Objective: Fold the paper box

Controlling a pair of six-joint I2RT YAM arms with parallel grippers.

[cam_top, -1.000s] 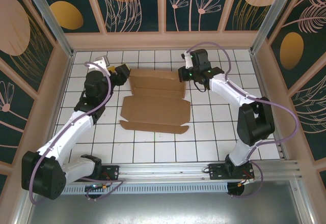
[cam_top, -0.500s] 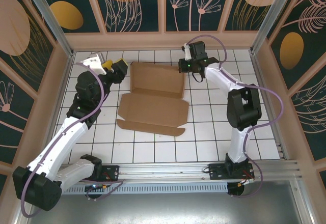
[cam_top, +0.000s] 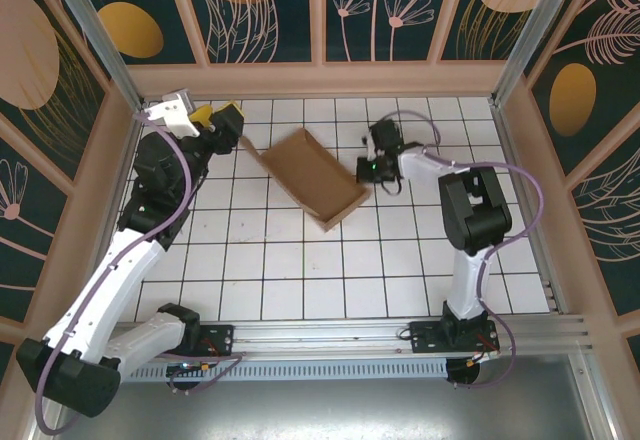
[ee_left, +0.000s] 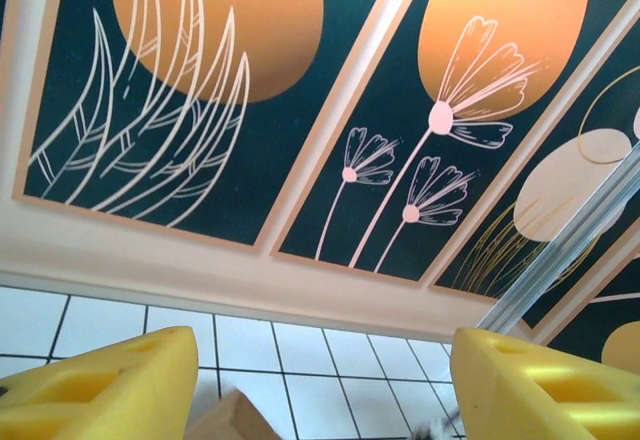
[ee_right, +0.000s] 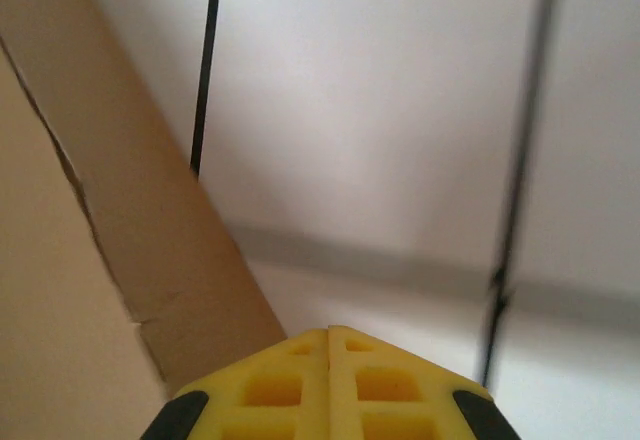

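In the top view the paper box (cam_top: 310,172), plain brown cardboard, lies turned on a diagonal in the middle of the white tiled floor, with a raised edge along its near right side. My left gripper (cam_top: 217,118) hovers at its far left corner, yellow fingers wide apart. The left wrist view shows that gripper (ee_left: 322,348) open, with a corner of the box (ee_left: 232,420) low between the fingers (ee_left: 100,390) and touching neither. My right gripper (cam_top: 366,171) sits at the box's right corner. Seen from the right wrist, it (ee_right: 328,335) is shut on nothing, with a box wall (ee_right: 150,250) just to its left.
Patterned walls (cam_top: 260,10) enclose the floor on three sides, with aluminium posts (cam_top: 95,30) at the back corners. The arms' mounting rail (cam_top: 330,335) runs along the near edge. Bare tiles (cam_top: 300,280) lie between the box and the rail.
The box has gone from a wide flat sheet lying square to a smaller shape turned on a diagonal. My right gripper came nearer, to its right corner. My left gripper rose toward the back left.
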